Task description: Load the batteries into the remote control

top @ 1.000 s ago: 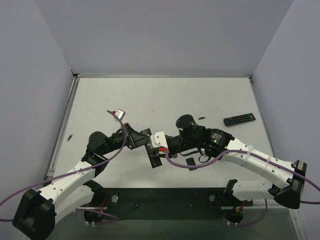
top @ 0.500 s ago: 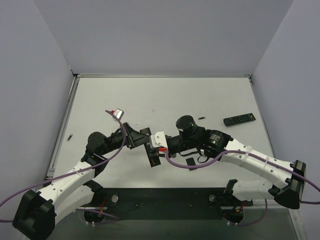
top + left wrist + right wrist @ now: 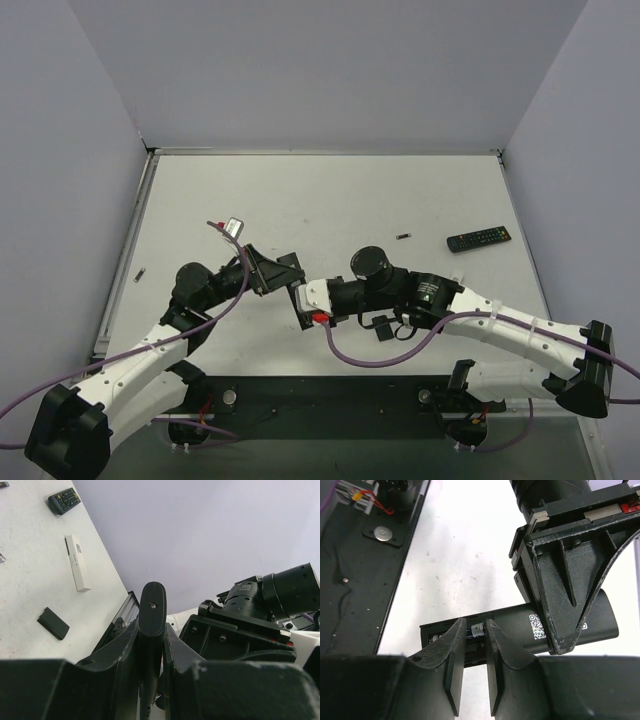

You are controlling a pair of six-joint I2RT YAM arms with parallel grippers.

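Note:
My left gripper (image 3: 151,630) is shut on a black remote control (image 3: 151,610), held edge-on above the table. In the right wrist view the remote (image 3: 560,625) lies crosswise with its battery compartment uncovered. A battery (image 3: 479,629) sits in that compartment, its plus end showing. My right gripper (image 3: 474,625) hovers over it, with the jaws a little apart and the left finger in front of the battery's body. From above, both grippers meet at the remote (image 3: 304,304). A loose battery (image 3: 403,236) lies farther back.
A second black remote (image 3: 478,239) lies at the right back. A black battery cover (image 3: 53,623) and a white flat stick (image 3: 78,563) rest on the table. A small dark object (image 3: 140,272) sits by the left edge.
My right arm has shifted left and nearer, and its jaws have parted slightly over the compartment. The left gripper keeps its hold on the remote and has tilted a little.

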